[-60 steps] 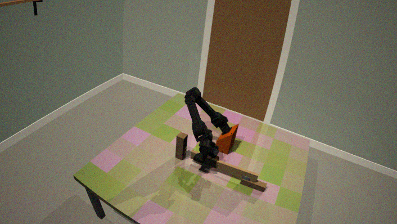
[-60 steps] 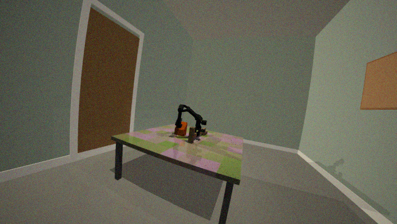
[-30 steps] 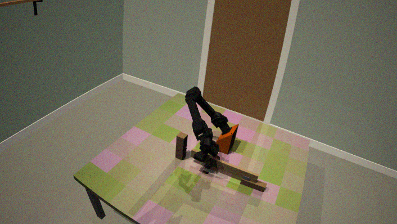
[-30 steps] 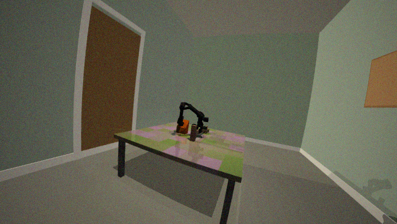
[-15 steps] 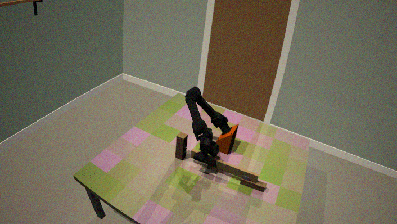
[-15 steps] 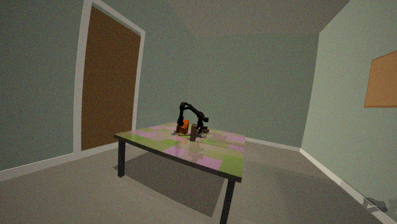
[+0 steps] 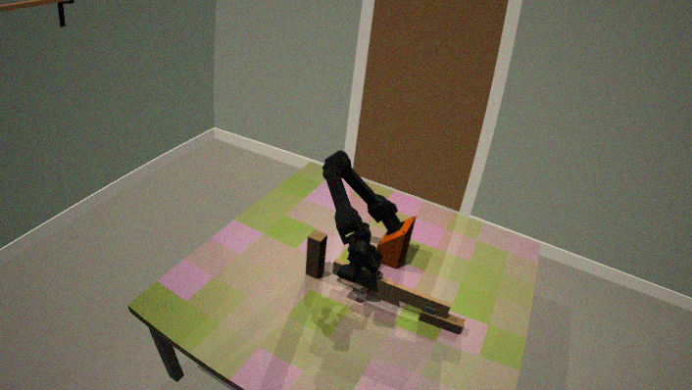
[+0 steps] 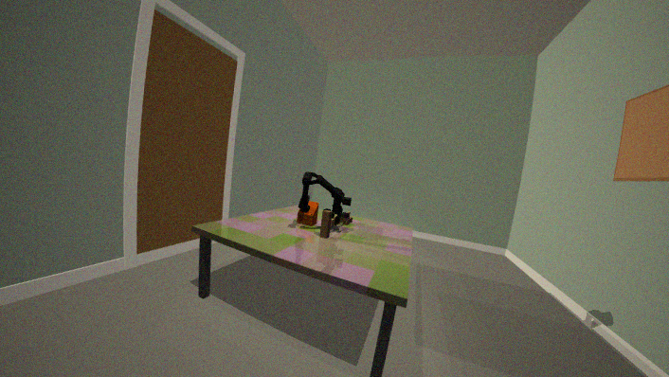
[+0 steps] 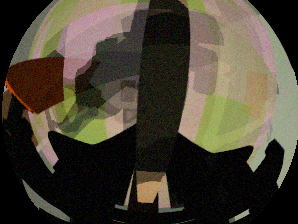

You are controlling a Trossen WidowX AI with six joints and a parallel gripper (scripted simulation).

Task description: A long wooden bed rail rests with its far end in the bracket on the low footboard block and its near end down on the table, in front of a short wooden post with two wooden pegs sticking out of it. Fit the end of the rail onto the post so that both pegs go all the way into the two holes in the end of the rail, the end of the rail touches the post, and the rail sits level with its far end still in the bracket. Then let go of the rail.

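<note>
While the top view shows us the whole length of the wooden rail [image 7: 417, 295] [image 9: 162, 100], the exterior view leaves most of it hidden behind the post [image 7: 316, 256] [image 8: 325, 224] and the arm [image 7: 338, 196] [image 8: 322, 182]. From the top we see the rail's near end beside the post, with a small gap between them, and its far end at the low footboard block [image 7: 443, 323]. The pegs and holes are too dark for us to make out, and we cannot tell if the rail is level. Only the exterior view gives us the orange panel [image 8: 644, 137] on the wall.

We count one rail, one upright post, one footboard block and one orange block [image 7: 396, 245] [image 8: 308, 214] [image 9: 36, 82] near the arm's base. The table [image 7: 206, 314] [image 8: 303, 270] shows us one leg from the top and two from the exterior.

The arm rises from beside the orange block, bends sharply at its high elbow, and then goes down to the rail. Its gripper [image 7: 360, 280] [image 8: 337, 221] [image 9: 152, 127] points downward and is closed on the rail, nearer to the post end than to the footboard end. In the wrist view, we see the dark fingers at both sides of the rail.
</note>
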